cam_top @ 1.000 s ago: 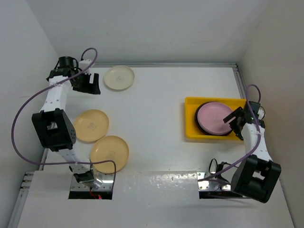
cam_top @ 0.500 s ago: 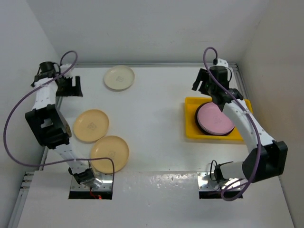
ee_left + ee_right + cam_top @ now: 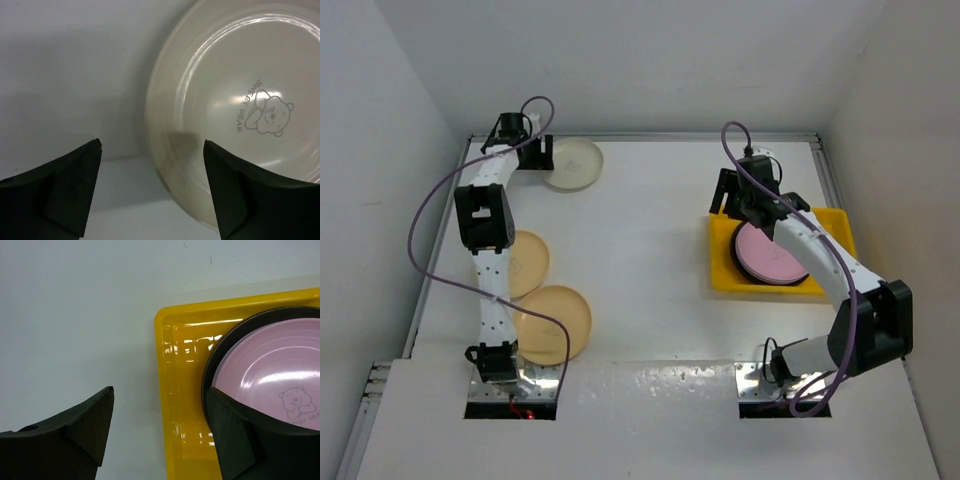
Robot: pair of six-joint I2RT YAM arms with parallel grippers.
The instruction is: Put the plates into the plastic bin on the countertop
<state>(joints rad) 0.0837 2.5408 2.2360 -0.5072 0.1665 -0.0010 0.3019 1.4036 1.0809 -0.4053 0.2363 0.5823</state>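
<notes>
A cream plate (image 3: 575,165) (image 3: 240,100) lies at the far left of the white countertop (image 3: 640,230). My left gripper (image 3: 532,155) (image 3: 151,143) stands open at its left rim, which runs between the fingers. The yellow plastic bin (image 3: 720,275) (image 3: 180,405) on the right holds a pink plate (image 3: 775,252) (image 3: 270,370) stacked on a dark-rimmed plate (image 3: 212,362). Over the bin's far-left corner my right gripper (image 3: 732,193) (image 3: 159,390) hangs open, holding nothing. Two tan-yellow plates (image 3: 525,265) (image 3: 555,322) lie at the near left, one partly hidden by the left arm.
White walls close in the back and both sides. A metal edge rail (image 3: 825,170) runs along the right side behind the bin. The left arm's purple cable (image 3: 425,215) loops out over the left edge.
My left gripper has swung from the left edge over to the cream plate's rim. My right arm came from the bin's right side round to its far-left corner.
</notes>
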